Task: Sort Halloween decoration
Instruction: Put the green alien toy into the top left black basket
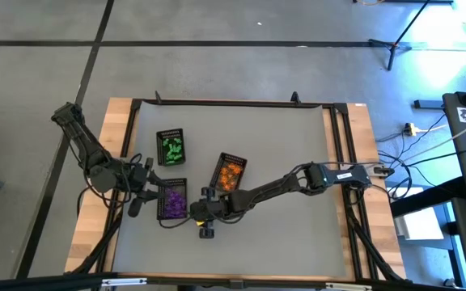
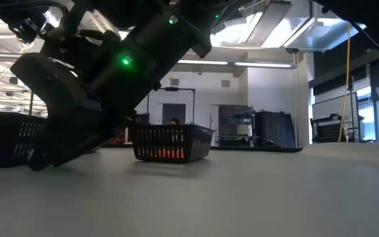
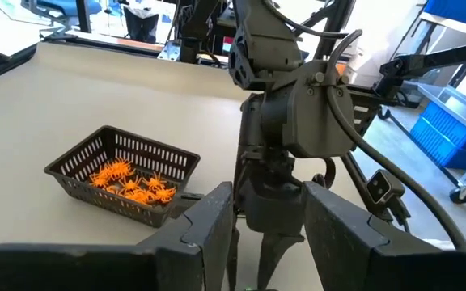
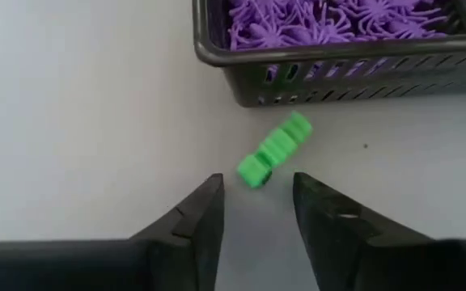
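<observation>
A small green Halloween decoration (image 4: 273, 149) lies on the table just outside the near wall of the black tray of purple trinkets (image 4: 338, 56). My right gripper (image 4: 256, 202) stands open over it, slanting down. The trinket's near end sits between the fingertips and shows no touch with either. In the high view this gripper (image 1: 205, 220) is beside the purple tray (image 1: 172, 202). The orange tray (image 1: 230, 174) and the green tray (image 1: 171, 147) stand farther back. My left gripper (image 1: 140, 190) waits open to the left of the purple tray.
The orange tray (image 3: 124, 174) stands behind my right arm (image 3: 285, 105), which fills the middle of the left wrist view. The table's wooden edges and black frame rails (image 1: 338, 153) run along both sides. Bare grey mat (image 1: 298, 234) lies to the right and near side.
</observation>
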Tool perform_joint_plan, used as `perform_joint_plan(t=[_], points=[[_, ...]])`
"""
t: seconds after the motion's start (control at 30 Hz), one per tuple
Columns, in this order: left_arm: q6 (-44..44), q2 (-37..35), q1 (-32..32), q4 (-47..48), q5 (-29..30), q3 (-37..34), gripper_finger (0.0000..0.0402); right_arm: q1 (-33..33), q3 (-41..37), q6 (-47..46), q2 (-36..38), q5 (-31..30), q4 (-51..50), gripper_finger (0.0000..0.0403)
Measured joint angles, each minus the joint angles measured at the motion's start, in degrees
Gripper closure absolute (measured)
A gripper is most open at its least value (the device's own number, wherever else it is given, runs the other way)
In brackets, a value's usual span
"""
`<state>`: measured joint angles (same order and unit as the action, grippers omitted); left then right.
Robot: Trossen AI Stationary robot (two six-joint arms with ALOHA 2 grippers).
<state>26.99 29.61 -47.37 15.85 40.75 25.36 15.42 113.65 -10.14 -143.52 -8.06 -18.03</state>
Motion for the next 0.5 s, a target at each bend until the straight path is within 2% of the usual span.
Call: perform_joint_plan(t=[0.3,0.5], points=[[0.0,0.0,0.0,0.0,-0.2,0.0,0.0262,-0.1,-0.1,-3.2,-0.2,0.1,1.9,0.0336],[0.0,0.0,0.0,0.0,-0.2,0.0,0.0262,-0.1,-0.1,-7.9,-0.2,0.2,1.7,0.0333]])
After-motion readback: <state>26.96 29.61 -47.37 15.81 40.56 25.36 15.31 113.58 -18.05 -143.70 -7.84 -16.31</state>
